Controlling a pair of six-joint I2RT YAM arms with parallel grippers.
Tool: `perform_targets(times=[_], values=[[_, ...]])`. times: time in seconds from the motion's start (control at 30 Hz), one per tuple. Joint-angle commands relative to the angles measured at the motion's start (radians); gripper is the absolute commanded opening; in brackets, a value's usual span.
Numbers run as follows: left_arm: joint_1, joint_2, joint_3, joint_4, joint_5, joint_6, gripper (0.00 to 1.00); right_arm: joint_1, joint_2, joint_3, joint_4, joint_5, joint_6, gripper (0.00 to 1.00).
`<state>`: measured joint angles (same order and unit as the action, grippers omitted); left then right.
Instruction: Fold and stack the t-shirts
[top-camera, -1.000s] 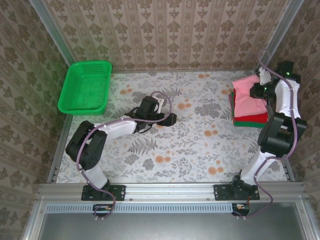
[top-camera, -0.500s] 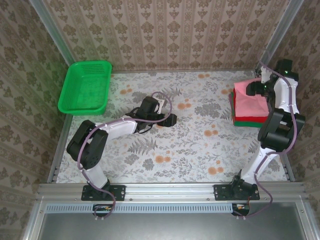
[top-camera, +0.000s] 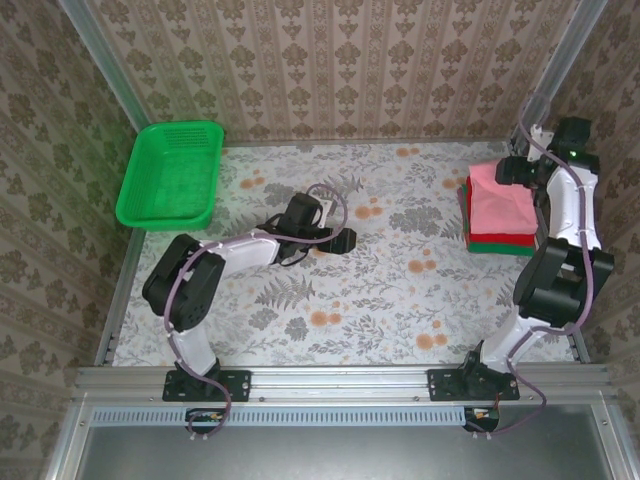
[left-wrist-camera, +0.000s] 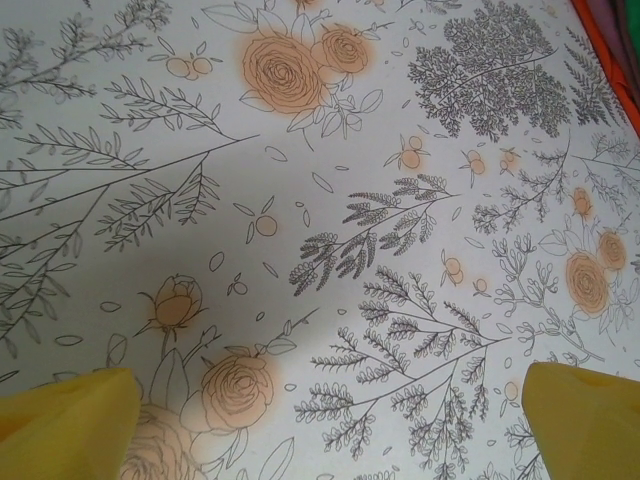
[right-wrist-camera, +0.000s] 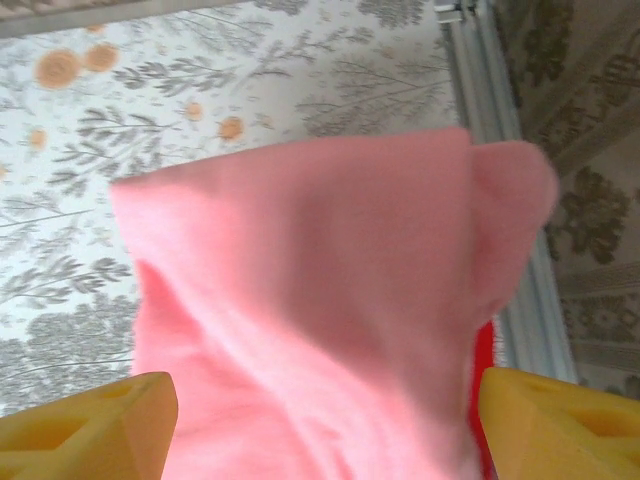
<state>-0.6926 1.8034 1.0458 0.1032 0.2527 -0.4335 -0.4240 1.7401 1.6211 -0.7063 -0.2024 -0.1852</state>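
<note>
**Top view.** The table (top-camera: 400, 290), covered in a floral print, carried the t-shirts as one stack toward 2 o'clock, close to its right-hand rail. The pink t-shirt (top-camera: 498, 203) lay uppermost. The red t-shirt (top-camera: 500, 240) showed beneath it as a band along the 6 and 9 o'clock edges, and the green t-shirt (top-camera: 498, 249) showed as a thin strip at the bottom. The right gripper (top-camera: 511, 170) stood over the 12 o'clock edge of the stack. The left gripper (top-camera: 345, 240) lay low near the table's centre, pointing toward 3 o'clock, well apart from the stack. A green mesh basket (top-camera: 135, 185) sat at 10 o'clock.

**Right wrist view.** The two yellow fingertips (right-wrist-camera: 85, 425) were spread wide, one at each lower corner. They pinched nothing. The pink cloth lay rumpled between and beyond them, with a sliver of red at its 4 o'clock side. Whether the fingertips touched the cloth could not be judged from this angle.

**Left wrist view.** The yellow fingertips (left-wrist-camera: 65, 420) were fully parted over bare printed table and held nothing. A red-orange edge, probably the stack, crossed the corner at 1 o'clock.
</note>
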Motion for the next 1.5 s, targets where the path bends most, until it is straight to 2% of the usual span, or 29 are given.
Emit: perform_targets(times=[0.0, 0.27, 0.37, 0.53, 0.8, 0.93, 1.1, 1.23, 1.33, 1.47], values=[[-0.002, 0.035, 0.053, 0.02, 0.037, -0.027, 1.0, 0.015, 0.01, -0.064, 0.048, -0.061, 0.069, 0.8], [-0.012, 0.023, 0.035, 0.028, 0.015, -0.031, 1.0, -0.019, 0.134, -0.058, 0.067, -0.037, 0.1, 0.85], [-0.012, 0.003, 0.011, 0.032, -0.001, -0.03, 1.0, -0.021, 0.163, -0.029, 0.044, -0.046, 0.093, 0.94], [-0.013, -0.019, -0.011, 0.032, -0.026, -0.029, 1.0, -0.017, 0.079, -0.049, 0.094, -0.08, 0.073, 0.97], [-0.008, -0.032, 0.0, 0.031, -0.047, 0.013, 1.0, -0.01, -0.057, -0.119, 0.221, -0.04, 0.06, 0.99], [0.0, -0.021, 0.015, 0.029, -0.027, 0.025, 1.0, 0.012, 0.015, -0.106, 0.259, 0.014, 0.078, 0.98], [0.001, -0.034, 0.011, 0.021, -0.018, 0.029, 1.0, 0.022, 0.153, -0.007, 0.253, 0.077, 0.113, 0.97], [0.001, -0.058, -0.02, 0.029, -0.031, 0.029, 1.0, 0.026, 0.23, 0.083, 0.191, 0.081, 0.112, 0.98], [0.004, -0.082, -0.037, 0.031, -0.035, 0.052, 1.0, 0.028, 0.194, 0.07, 0.193, 0.06, 0.107, 0.98], [0.006, -0.121, -0.066, 0.045, -0.04, 0.102, 1.0, 0.029, 0.072, -0.012, 0.229, 0.027, 0.097, 1.0]])
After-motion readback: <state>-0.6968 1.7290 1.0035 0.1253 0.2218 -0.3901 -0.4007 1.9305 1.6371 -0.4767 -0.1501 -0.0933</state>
